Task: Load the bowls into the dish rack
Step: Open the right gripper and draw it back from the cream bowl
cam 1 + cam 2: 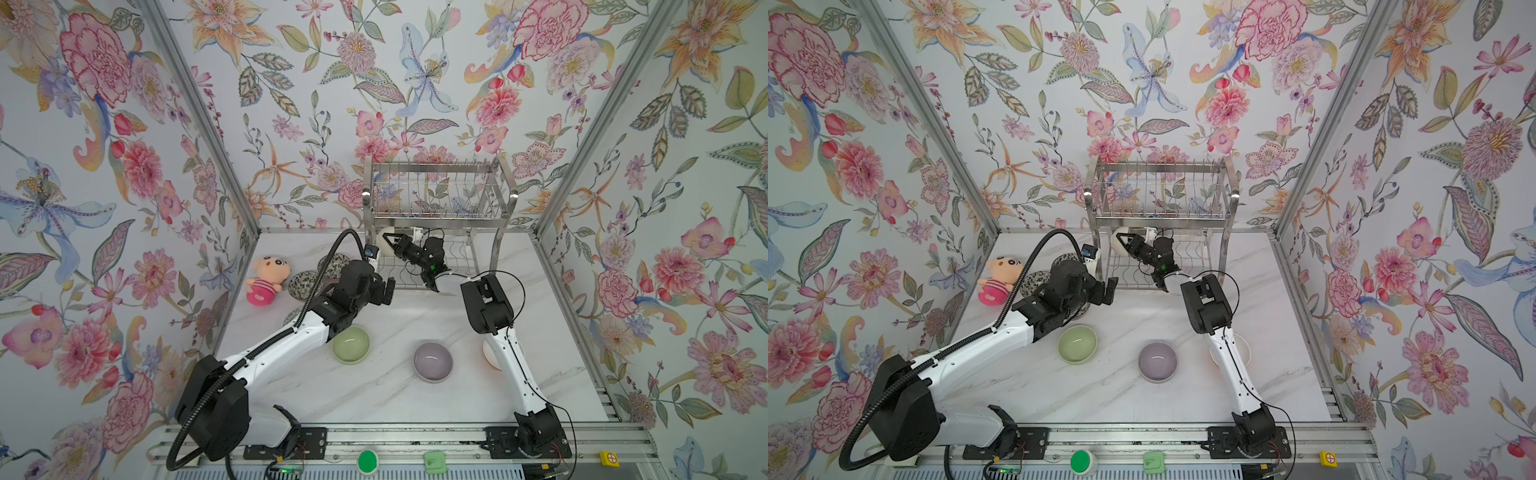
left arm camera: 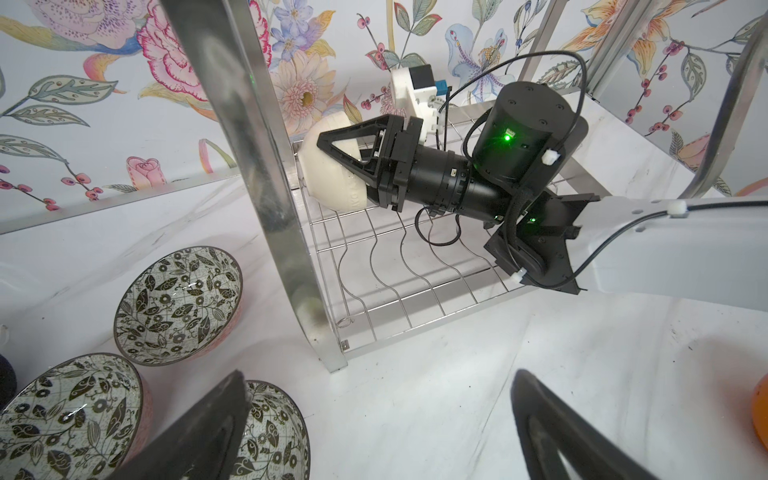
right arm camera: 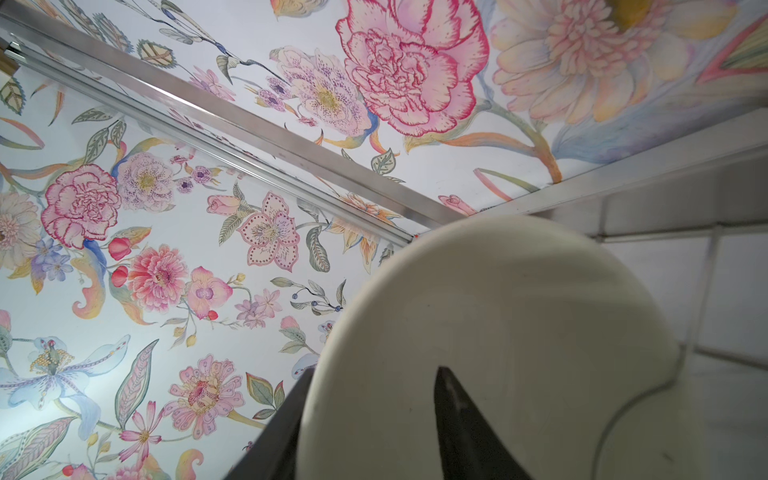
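At the left of a top view, the left gripper (image 1: 388,291) hangs spread wide and empty by the rack's front leg, above the leaf-patterned bowls (image 2: 178,303). In the centre, the cream bowl (image 2: 332,183) stands on edge at the left end of the dish rack's (image 1: 436,168) lower shelf. The right gripper (image 1: 386,239) straddles its rim, jaws parted wider than the wall. I'd call this the release. The next move is to back straight out without tipping the bowl, then fetch the green bowl (image 1: 350,344), the lilac bowl (image 1: 432,360) or, lower right, the orange-sided bowl (image 1: 490,353).

**Left arm** (image 1: 270,353) and **right arm** (image 1: 511,365): white link shells, black joint housings. Left carries corrugated black conduit (image 1: 321,272); right, black cables (image 2: 544,53), white clips (image 2: 550,157), green light (image 2: 507,137). Right end effector (image 1: 385,242): black triangular fingers (image 2: 326,140).
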